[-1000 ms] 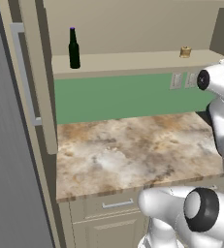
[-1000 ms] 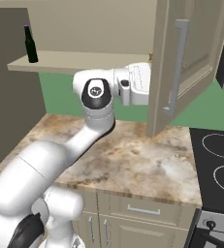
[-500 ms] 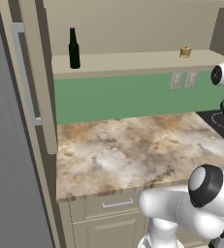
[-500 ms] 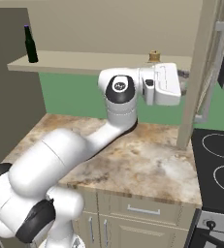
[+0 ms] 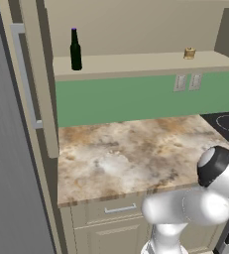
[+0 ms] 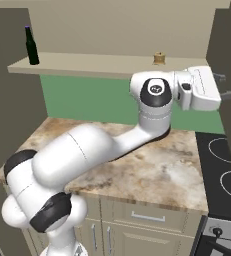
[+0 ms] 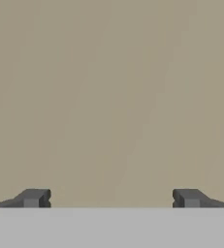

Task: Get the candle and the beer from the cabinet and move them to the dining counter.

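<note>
Cabinet doors swung wide, and nothing fetched yet: the beer [image 5: 75, 48] stands at the left end of the cabinet [image 5: 136, 63] shelf, the candle [image 6: 159, 58] well apart toward the right. The hand [image 6: 226, 86], fingers spread and empty, faces the right-hand door. Both carries remain.

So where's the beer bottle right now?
The beer bottle stands upright at the left end of the open cabinet shelf, far from the little candle near the right end.

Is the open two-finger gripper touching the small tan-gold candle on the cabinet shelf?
Apart. In the right base view the gripper hangs right of and below the candle, with shelf and back wall showing between them.
</note>
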